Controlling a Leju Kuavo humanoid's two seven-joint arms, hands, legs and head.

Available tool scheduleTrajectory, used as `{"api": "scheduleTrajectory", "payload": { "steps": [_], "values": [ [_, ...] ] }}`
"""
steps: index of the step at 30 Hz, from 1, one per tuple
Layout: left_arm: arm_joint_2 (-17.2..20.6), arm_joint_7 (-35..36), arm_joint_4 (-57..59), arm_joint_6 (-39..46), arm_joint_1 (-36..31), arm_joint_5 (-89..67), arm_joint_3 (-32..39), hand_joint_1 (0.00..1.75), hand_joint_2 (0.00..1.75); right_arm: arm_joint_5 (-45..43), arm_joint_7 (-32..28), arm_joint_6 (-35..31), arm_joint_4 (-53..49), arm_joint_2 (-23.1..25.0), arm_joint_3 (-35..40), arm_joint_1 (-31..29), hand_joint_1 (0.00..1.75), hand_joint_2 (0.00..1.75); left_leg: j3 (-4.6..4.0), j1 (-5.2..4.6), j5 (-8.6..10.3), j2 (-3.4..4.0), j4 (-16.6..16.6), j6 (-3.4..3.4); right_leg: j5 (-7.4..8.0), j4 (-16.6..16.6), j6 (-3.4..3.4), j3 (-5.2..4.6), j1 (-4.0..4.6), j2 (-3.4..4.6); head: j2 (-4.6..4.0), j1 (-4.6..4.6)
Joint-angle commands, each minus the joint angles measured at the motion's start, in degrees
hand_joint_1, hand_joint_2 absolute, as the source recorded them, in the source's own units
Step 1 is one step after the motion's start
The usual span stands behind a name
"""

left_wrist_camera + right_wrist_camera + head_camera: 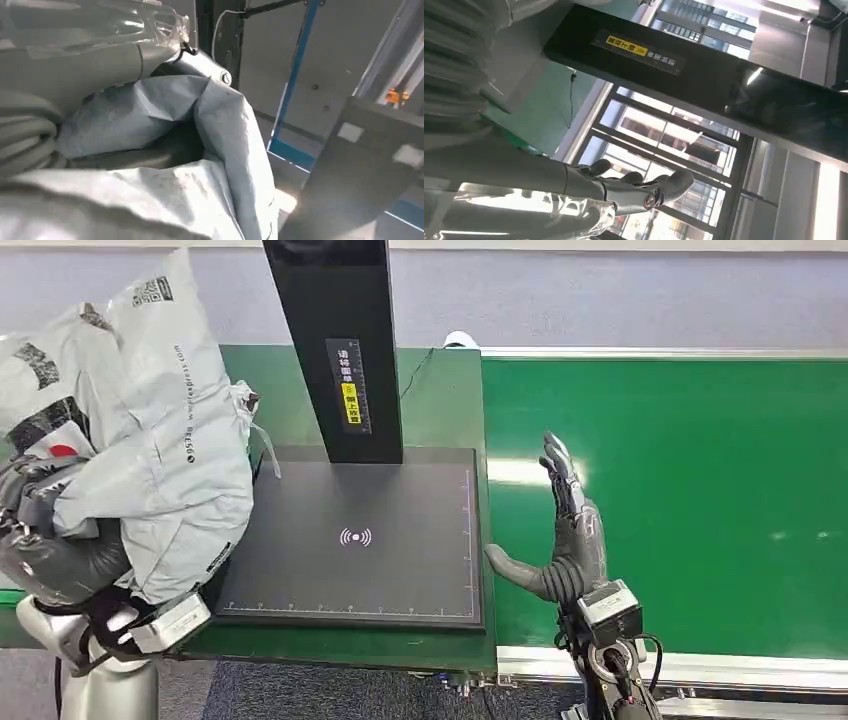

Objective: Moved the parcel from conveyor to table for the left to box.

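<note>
Grey parcel (150, 440) gripped in left hand (55, 560), left of scanner pad (360, 540); right hand (565, 540) spread, empty.

The black post (338, 345) stands at the scanner pad's (360, 540) far edge. The pad's near surface lies bare (parcel (140, 440) overhanging its left edge). The green conveyor belt (700, 490) lies open.

A flat black scanner pad (352, 540) with a white wireless symbol lies on the green worktop (440, 400). A black upright post (335, 340) bearing a yellow-and-white label (349, 395) rises from the pad's far edge. Grey carpet (330, 695) lies below.
</note>
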Motion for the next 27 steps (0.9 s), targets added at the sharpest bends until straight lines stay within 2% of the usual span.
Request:
{"api": "scheduleTrajectory", "payload": {
  "steps": [1,2,3,8,14,18,22,27],
  "values": [
    [2.7,14.4,21.2,4.5,-10.7,-7.5,7.7,1.75,1.75,0.9,0.4,-0.3,0.8,-0.8,-0.2,0.1,0.00,1.75,0.13,-0.02,0.06,-0.19,-0.1,0.01,-0.02,-0.1,-0.02,0.16,-0.02,-0.21,0.00,0.00],
    [4.8,20.2,26.7,0.0,-13.4,-7.7,7.8,1.75,1.75,1.0,0.5,-0.3,0.2,-0.9,-0.7,0.4,0.00,1.75,0.09,-0.05,0.10,-0.23,-0.1,-0.01,-0.01,0.0,-0.03,0.10,-0.04,-0.25,0.00,0.02],
    [5.6,22.7,29.5,-1.7,-15.1,-8.8,7.7,1.75,1.75,1.1,0.6,-0.2,-0.4,-1.1,-1.1,0.8,0.00,1.75,0.10,-0.04,0.13,-0.27,-0.1,-0.01,0.01,-0.1,-0.05,0.15,-0.03,-0.31,0.00,0.00],
    [7.5,39.3,46.6,-12.8,-22.9,-15.0,9.5,1.75,1.75,2.5,1.1,1.9,-0.3,-0.7,-2.4,1.2,0.00,1.75,0.12,0.00,0.13,-0.17,0.0,-0.08,0.04,0.0,-0.10,0.07,0.01,-0.20,0.00,-0.04],
    [10.7,43.7,58.4,-17.2,-28.2,-15.8,10.1,1.75,1.75,3.6,1.5,3.6,0.7,0.3,-3.2,0.6,0.00,1.75,0.11,0.07,0.12,0.01,0.0,-0.09,0.06,0.0,-0.07,0.07,0.07,-0.01,0.00,0.00],
    [11.4,45.4,59.8,-21.0,-27.5,-16.6,9.7,1.75,1.75,4.1,1.6,4.5,1.1,0.8,-3.3,0.6,0.00,1.75,0.15,0.05,0.13,-0.01,-0.1,-0.09,0.06,0.0,-0.08,0.12,0.05,0.00,0.00,0.00],
    [11.5,45.5,59.9,-21.4,-27.3,-16.6,9.6,1.75,1.75,4.1,1.6,4.5,1.2,0.9,-3.3,0.6,0.00,1.75,0.17,0.05,0.14,-0.01,-0.1,-0.09,0.06,0.0,-0.09,0.14,0.05,0.00,0.00,-0.02],
    [13.4,47.6,61.2,-20.8,-27.1,-18.1,9.2,1.75,1.75,4.5,1.7,4.8,1.6,1.2,-3.6,0.0,0.00,1.75,0.18,0.05,0.14,0.15,-0.1,-0.10,0.12,0.0,-0.09,0.08,0.05,0.15,0.00,0.00]
  ]
}}
